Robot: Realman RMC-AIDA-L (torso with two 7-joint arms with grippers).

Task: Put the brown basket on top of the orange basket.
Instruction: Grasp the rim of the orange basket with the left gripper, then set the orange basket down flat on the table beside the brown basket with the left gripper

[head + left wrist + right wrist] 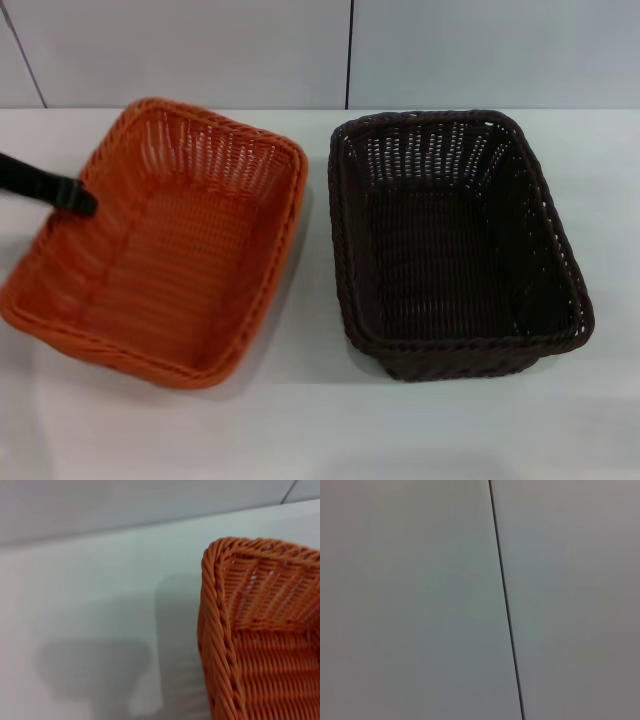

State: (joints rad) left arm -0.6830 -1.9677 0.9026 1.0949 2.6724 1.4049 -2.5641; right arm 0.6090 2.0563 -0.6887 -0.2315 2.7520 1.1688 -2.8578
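Observation:
The orange basket [170, 250] stands on the left of the white table, slightly turned. The brown basket [450, 240] stands upright to its right, with a narrow gap between them. Both are empty. My left gripper [78, 197] reaches in from the left edge of the head view and sits at the orange basket's left rim. The left wrist view shows only a corner of the orange basket [270, 630] with its braided rim, and the table beside it. My right gripper is out of view.
The white table [320, 420] runs back to a pale wall with a dark vertical seam [349, 50]. The right wrist view shows only that wall and seam [505, 600]. Bare table lies in front of both baskets.

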